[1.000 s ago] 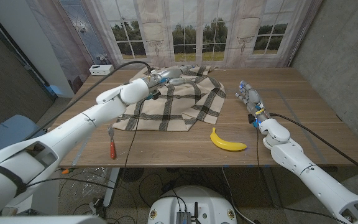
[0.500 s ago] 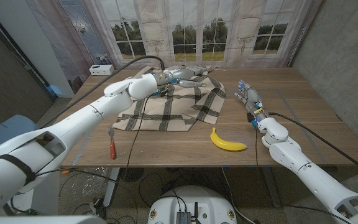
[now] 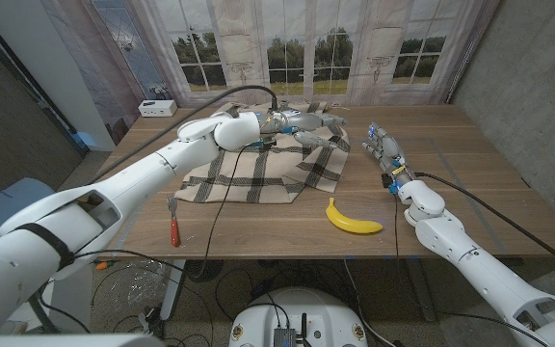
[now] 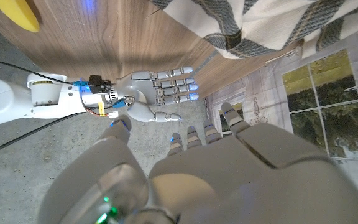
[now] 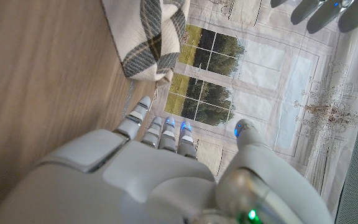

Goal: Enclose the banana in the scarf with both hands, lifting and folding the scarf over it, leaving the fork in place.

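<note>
Reaching over the far edge of the plaid scarf (image 3: pixel 263 164) with the left hand (image 3: pixel 306 122), fingers spread, gripping nothing, probably lining up a corner to lift; right hand (image 3: pixel 383 149) waiting open beside the cloth; banana (image 3: pixel 352 219) lying bare near the table (image 3: pixel 451 193) front, just off the scarf; fork (image 3: pixel 173 222) untouched, front left.

Glossy white arms (image 3: pixel 133 183), black cables (image 3: pixel 489 214)
</note>
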Controlling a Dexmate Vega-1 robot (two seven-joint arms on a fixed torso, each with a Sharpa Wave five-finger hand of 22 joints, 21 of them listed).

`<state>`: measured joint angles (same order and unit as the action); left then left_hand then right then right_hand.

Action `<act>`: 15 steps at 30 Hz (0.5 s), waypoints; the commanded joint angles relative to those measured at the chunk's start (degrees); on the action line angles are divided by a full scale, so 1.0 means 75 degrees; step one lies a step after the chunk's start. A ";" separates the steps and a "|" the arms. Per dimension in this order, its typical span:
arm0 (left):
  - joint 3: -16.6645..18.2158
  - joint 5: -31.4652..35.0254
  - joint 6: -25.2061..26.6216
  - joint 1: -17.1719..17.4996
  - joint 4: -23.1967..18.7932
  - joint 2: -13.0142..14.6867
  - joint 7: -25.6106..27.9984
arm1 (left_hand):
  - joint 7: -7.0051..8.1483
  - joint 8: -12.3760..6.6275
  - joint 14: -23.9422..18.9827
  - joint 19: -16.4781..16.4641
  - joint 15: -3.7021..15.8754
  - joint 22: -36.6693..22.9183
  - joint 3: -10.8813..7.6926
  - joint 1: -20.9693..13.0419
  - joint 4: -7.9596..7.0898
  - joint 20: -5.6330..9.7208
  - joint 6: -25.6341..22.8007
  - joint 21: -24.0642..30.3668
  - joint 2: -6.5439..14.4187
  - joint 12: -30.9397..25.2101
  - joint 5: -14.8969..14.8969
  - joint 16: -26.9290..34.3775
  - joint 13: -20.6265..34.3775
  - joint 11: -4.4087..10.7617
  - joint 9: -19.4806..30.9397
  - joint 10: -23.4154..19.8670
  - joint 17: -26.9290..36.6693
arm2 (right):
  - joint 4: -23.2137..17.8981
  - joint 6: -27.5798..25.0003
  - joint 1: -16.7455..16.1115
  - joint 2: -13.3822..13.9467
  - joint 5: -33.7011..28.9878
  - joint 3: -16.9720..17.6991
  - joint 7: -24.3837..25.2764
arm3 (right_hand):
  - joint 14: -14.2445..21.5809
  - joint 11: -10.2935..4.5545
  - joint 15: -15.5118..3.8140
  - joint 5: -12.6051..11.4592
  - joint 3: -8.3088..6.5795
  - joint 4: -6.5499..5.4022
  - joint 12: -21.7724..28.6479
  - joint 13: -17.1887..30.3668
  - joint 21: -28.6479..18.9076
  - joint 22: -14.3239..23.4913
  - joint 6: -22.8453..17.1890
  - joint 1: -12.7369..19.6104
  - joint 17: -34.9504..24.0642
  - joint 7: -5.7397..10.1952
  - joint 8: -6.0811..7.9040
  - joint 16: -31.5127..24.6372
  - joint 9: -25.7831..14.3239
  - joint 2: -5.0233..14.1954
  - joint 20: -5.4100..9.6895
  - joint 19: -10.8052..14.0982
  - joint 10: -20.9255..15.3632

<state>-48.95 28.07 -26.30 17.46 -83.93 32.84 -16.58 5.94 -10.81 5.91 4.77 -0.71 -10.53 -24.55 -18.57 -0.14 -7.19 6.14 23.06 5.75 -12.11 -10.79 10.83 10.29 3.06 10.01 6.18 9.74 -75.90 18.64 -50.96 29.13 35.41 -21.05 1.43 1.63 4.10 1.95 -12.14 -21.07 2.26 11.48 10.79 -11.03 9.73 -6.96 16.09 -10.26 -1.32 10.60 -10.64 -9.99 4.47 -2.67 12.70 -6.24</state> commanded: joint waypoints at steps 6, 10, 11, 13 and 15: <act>-0.0338 -0.0030 -0.0902 -0.0346 0.0481 -0.0473 -0.0564 | 0.0069 -0.0037 -0.0162 -0.0128 -0.0034 -0.0031 0.0041 -0.0059 0.0151 -0.0078 -0.0092 -0.0059 -0.0179 -0.0113 0.0010 0.0055 0.0033 0.0027 0.0017 -0.0216 0.0022 | -0.0462 0.0091 -0.0377 0.0211 -0.0164 0.0226 0.0506 | 0.0006 0.0028 0.0087 0.0015 -0.0029 0.0086 0.0012 0.0021 -0.0048 0.0046 -0.0127 0.0064 -0.0023 -0.0005 0.0056 -0.0045 -0.0040 0.0049 -0.0001 0.0039 -0.0107; -0.0378 -0.0005 -0.0990 -0.0348 0.0483 -0.0528 -0.0639 | 0.0101 -0.0052 -0.0191 -0.0154 -0.0016 -0.0030 0.0053 -0.0082 0.0196 -0.0068 -0.0155 -0.0065 -0.0215 -0.0110 0.0012 0.0050 0.0034 0.0045 0.0017 -0.0241 0.0022 | -0.0667 0.0114 -0.0550 0.0272 -0.0174 0.0323 0.0668 | 0.0012 0.0022 0.0083 0.0016 -0.0034 0.0103 0.0016 0.0022 -0.0047 0.0046 -0.0146 0.0073 -0.0022 0.0003 0.0059 -0.0046 -0.0041 0.0054 -0.0008 0.0036 -0.0126; -0.0382 0.0006 -0.1011 -0.0344 0.0480 -0.0538 -0.0643 | 0.0111 -0.0053 -0.0200 -0.0166 -0.0015 -0.0030 0.0056 -0.0090 0.0210 -0.0075 -0.0166 -0.0064 -0.0227 -0.0110 0.0012 0.0049 0.0034 0.0050 0.0017 -0.0250 0.0022 | -0.0711 0.0115 -0.0587 0.0286 -0.0180 0.0340 0.0701 | 0.0012 0.0023 0.0081 0.0017 -0.0034 0.0106 0.0016 0.0022 -0.0046 0.0046 -0.0146 0.0073 -0.0023 0.0002 0.0058 -0.0045 -0.0041 0.0054 -0.0013 0.0034 -0.0129; -0.0396 0.0025 -0.1046 -0.0342 0.0469 -0.0558 -0.0669 | 0.0107 -0.0060 -0.0220 -0.0191 -0.0008 -0.0029 0.0061 -0.0108 0.0240 -0.0097 -0.0200 -0.0064 -0.0249 -0.0110 0.0013 0.0048 0.0035 0.0071 0.0017 -0.0270 0.0022 | -0.0783 0.0138 -0.0657 0.0305 -0.0188 0.0374 0.0754 | 0.0016 0.0007 0.0085 0.0018 -0.0035 0.0113 0.0017 0.0022 -0.0046 0.0046 -0.0154 0.0076 -0.0022 0.0007 0.0059 -0.0046 -0.0041 0.0054 -0.0012 0.0034 -0.0134; -0.0415 0.0072 -0.1078 -0.0342 0.0439 -0.0574 -0.0693 | 0.0105 -0.0075 -0.0253 -0.0220 -0.0006 -0.0028 0.0068 -0.0144 0.0295 -0.0098 -0.0266 -0.0068 -0.0285 -0.0125 0.0014 0.0046 0.0036 0.0062 0.0017 -0.0342 0.0022 | -0.0857 0.0159 -0.0729 0.0321 -0.0210 0.0411 0.0830 | 0.0018 0.0033 0.0084 0.0019 -0.0035 0.0120 0.0020 0.0022 -0.0047 0.0046 -0.0154 0.0077 -0.0022 0.0007 0.0057 -0.0046 -0.0041 0.0053 -0.0006 0.0037 -0.0146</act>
<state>-50.71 28.10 -31.99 15.65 -81.45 30.38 -20.14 6.74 -11.03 4.48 3.58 -0.71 -10.53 -23.98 -19.26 1.37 -7.77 4.89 22.65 4.29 -12.54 -10.79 11.09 10.29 3.55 10.01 4.02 9.73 -79.31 19.02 -53.75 30.59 34.59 -19.44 4.03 1.63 4.10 1.94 -12.14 -21.30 2.71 11.48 10.79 -11.03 9.73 -7.58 16.31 -10.26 -1.32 10.82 -10.64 -9.99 4.69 -2.67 12.70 -6.87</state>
